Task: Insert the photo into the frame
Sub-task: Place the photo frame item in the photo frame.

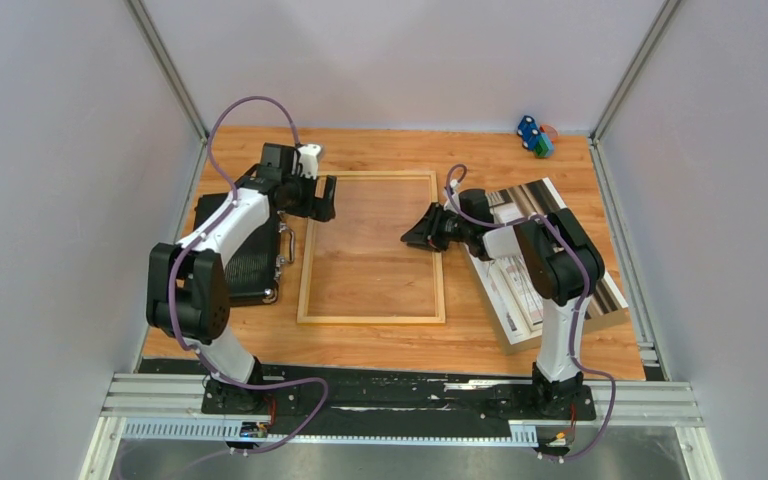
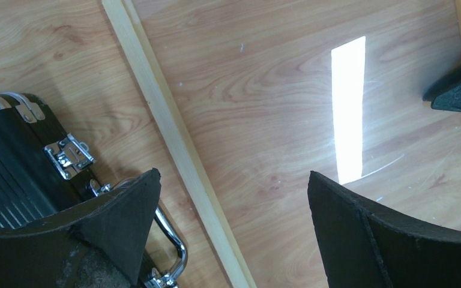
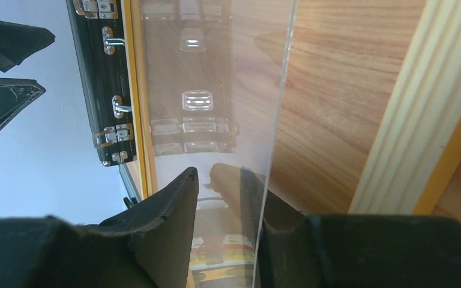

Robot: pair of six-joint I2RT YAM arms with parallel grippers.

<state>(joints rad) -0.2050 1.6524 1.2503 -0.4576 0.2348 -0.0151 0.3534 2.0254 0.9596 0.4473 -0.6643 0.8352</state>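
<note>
— From above, where does everything lie?

— The frame [image 1: 371,320] lies flat in the middle of the desk [image 1: 390,348], long side running away from the arms. The photo [image 1: 505,285] lies to its right, under the right arm, on a brown board [image 1: 520,345] and outside the frame. A black case [image 1: 245,255] sits just left of the frame, and small blue and green objects [image 1: 534,135] rest in the far right corner.

— And the pincers?

— The left pincer [image 1: 324,205] hangs by the frame's left rail near the far corner. The right pincer [image 1: 410,238] points inward over the right rail.

— What does the left wrist view show?

— The left pincer [image 2: 233,175] is spread wide and holds nothing. The left rail [image 2: 174,138] and the clear pane [image 2: 276,90], with a bright strip of glare, lie beneath it. The case [image 2: 12,162] is beside the rail.

— The right wrist?

— The right pincer [image 3: 219,180] is partly closed, leaving a narrow gap. The edge of the pane [image 3: 246,60] runs down to its right finger [image 3: 276,222]. I cannot tell whether the pane is pinched. The pale right rail [image 3: 396,120] lies beside it, and the case [image 3: 93,72] is beyond the far rail.
</note>
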